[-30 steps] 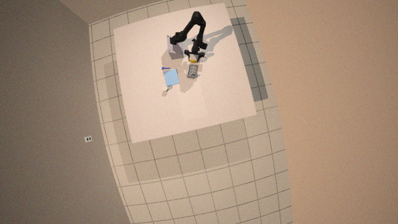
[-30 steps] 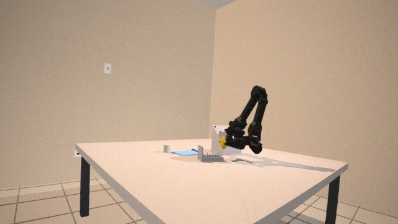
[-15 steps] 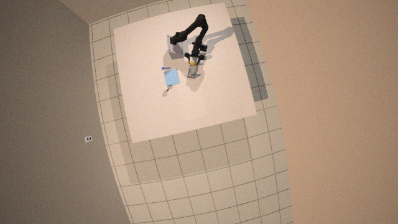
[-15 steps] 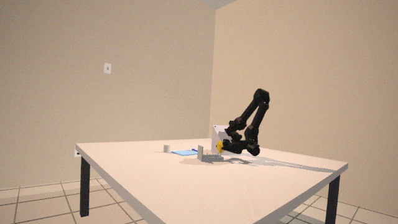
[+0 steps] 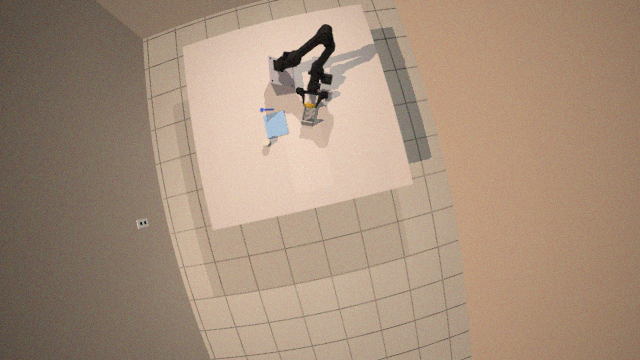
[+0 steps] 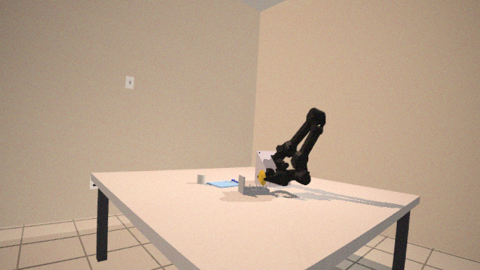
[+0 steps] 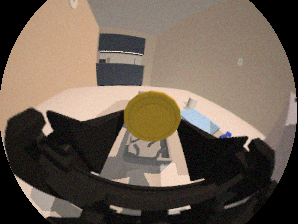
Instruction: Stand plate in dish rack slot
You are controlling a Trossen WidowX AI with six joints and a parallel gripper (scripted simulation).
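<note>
Arm folded, elbow high; hand low (near table height), clamped on plate.

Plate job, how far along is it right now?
Done: the pickup. The claw is shut on the yellow plate, which is held on edge off the table. In hand: carrying it to the near end of the grey dish rack. Left: seating it between the rails, letting go, moving away.

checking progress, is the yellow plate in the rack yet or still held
Held, not in a slot yet: the gripper is shut on the upright yellow plate, just above the grey dish rack.
</note>
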